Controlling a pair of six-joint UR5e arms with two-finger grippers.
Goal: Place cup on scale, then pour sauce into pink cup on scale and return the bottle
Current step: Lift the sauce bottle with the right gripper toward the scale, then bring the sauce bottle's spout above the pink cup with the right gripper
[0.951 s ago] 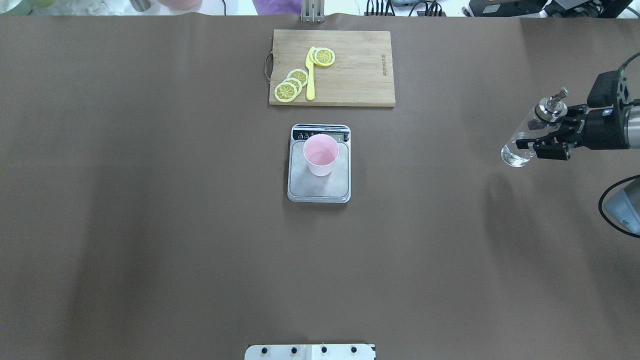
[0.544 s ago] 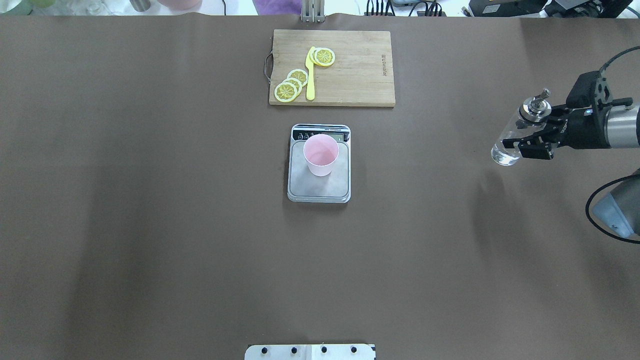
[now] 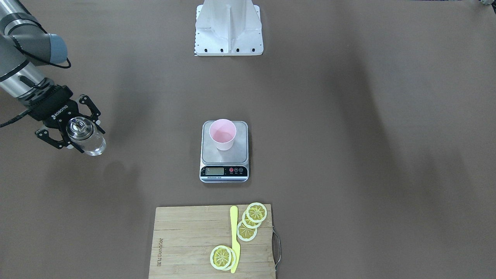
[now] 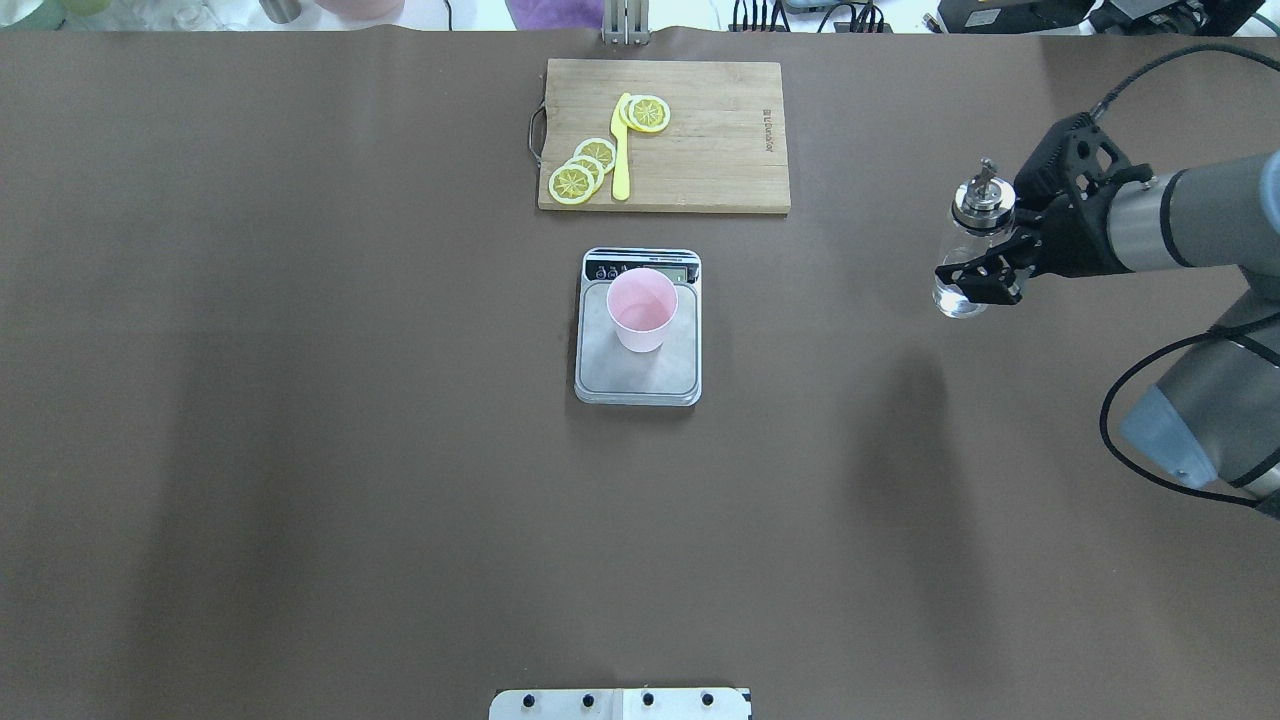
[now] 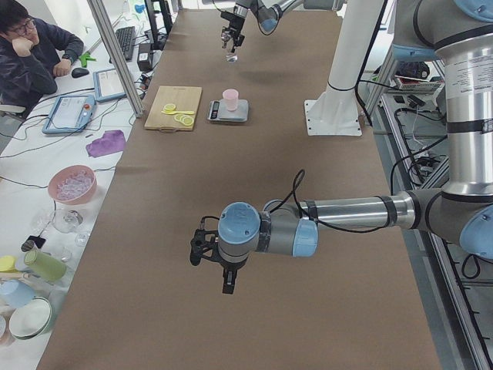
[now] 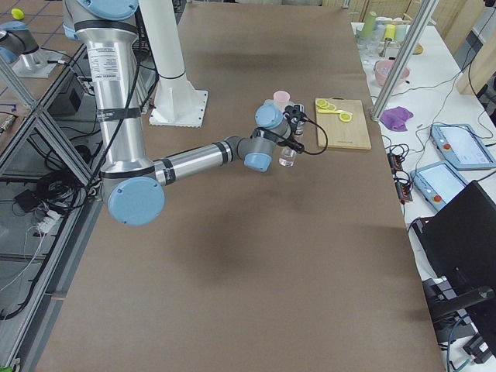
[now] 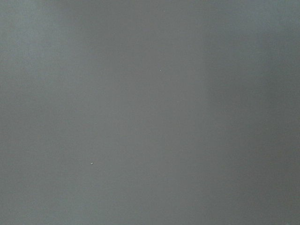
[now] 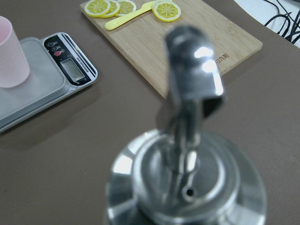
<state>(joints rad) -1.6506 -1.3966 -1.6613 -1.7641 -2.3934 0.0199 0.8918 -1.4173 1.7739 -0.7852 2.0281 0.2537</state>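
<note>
**Bottle held upright in the right gripper, well to the right of the scale**

The right gripper [image 3: 88, 139] is closed on the glass body of the bottle [image 4: 958, 250], one finger on each side just under the silver cap, with the spout pointing up. The bottle hangs clear of the table [image 4: 300, 400]; its shadow falls apart from it on the brown cover. The cup [image 4: 641, 308] stands upright on the scale [image 4: 640, 378], toward the display end of the platform. On the far side of the scale, a cutting board [image 4: 715, 150] carries lemon slices [image 4: 585, 168] and a yellow knife [image 4: 621, 150]. The left gripper [image 5: 223, 266] hangs low over the table's left end (only the side view shows it, so I cannot tell how its jaws stand).
</note>
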